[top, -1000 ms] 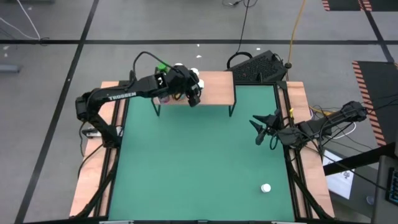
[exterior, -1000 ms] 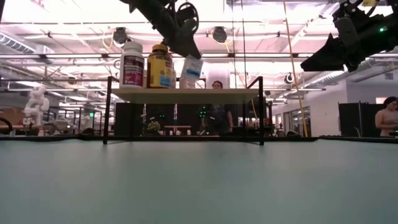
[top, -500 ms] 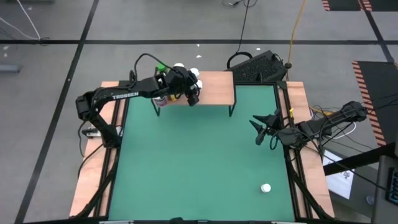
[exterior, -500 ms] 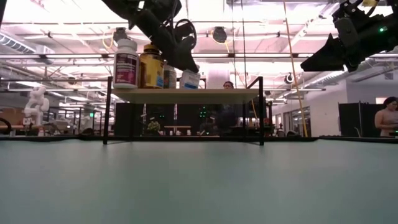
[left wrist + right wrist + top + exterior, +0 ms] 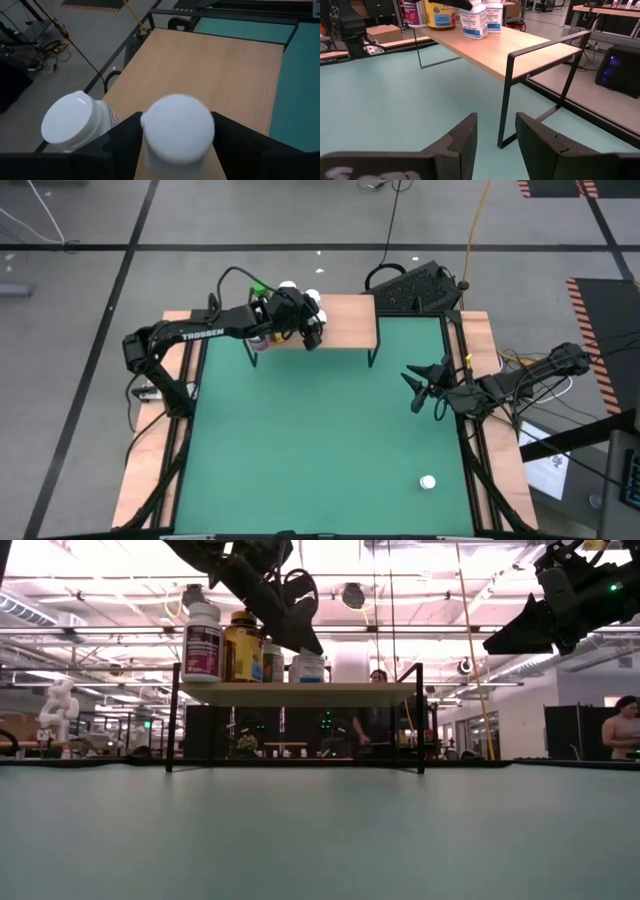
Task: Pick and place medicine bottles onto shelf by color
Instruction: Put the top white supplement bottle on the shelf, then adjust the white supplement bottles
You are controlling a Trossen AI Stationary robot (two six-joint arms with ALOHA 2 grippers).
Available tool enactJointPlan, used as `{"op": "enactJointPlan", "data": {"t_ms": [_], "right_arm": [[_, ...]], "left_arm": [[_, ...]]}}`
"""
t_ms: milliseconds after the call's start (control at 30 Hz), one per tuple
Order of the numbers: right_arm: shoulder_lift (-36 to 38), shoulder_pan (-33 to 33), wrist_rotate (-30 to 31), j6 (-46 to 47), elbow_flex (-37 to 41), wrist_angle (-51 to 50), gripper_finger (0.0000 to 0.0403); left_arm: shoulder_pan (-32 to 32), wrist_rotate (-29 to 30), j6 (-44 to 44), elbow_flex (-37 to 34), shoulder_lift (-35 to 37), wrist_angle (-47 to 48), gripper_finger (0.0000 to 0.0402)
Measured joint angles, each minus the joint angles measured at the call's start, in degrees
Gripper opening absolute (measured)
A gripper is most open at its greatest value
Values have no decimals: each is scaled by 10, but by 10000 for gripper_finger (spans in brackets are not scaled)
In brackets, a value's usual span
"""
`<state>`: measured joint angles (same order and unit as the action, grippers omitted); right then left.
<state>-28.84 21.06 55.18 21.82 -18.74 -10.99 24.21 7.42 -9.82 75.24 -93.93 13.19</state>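
The shelf [image 5: 348, 318] stands at the table's far edge. My left gripper [image 5: 177, 135] is over its left half, part open around a white bottle [image 5: 307, 668] that stands upright on the board. A white bottle with a magenta label [image 5: 202, 642], an amber bottle [image 5: 243, 645] and further white bottles [image 5: 70, 122] stand on the shelf beside it. One white bottle [image 5: 428, 481] lies on the green mat near the right front. My right gripper [image 5: 420, 385] hovers open and empty at the table's right side. My left gripper has the white bottle's cap [image 5: 147, 135] between its two fingers, one on each side. The fingers come from above, slanting down from the table's left. The bottle stands upright with its base on the shelf board [image 5: 300, 692].
The shelf's right half [image 5: 220, 65] is bare wood. Its black legs [image 5: 507, 95] stand on the green mat [image 5: 320, 440]. Light-wood strips run along the table's left and right sides. A black computer case stands beyond the far edge. People show in the room behind.
My left gripper has gone down and a little toward the far edge with the white bottle. The bottle was tilted and clear above the shelf, and now stands upright on the board. The magenta-label and amber bottles have shifted a little along the shelf toward its left end.
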Motion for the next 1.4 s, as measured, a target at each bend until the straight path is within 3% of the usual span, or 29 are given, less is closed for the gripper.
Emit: {"op": "enactJointPlan", "data": {"t_ms": [333,600,833,1033,1267,1400], "right_arm": [[0,0,0,0,0,0,130],[0,0,0,2,0,0,130],[-2,0,0,-1,0,0,130],[-10,0,-2,4,0,-1,130],[-16,0,-5,10,0,0,130],[-16,0,-14,11,0,8,130]], "left_arm": [[-1,4,-17,0,16,1,275],[-41,19,-45,1,108,51,278],[-126,91,8,1,193,244,244],[-204,99,119,1,210,424,211],[-247,243,283,1,202,630,168],[-243,296,301,1,208,647,155]]}}
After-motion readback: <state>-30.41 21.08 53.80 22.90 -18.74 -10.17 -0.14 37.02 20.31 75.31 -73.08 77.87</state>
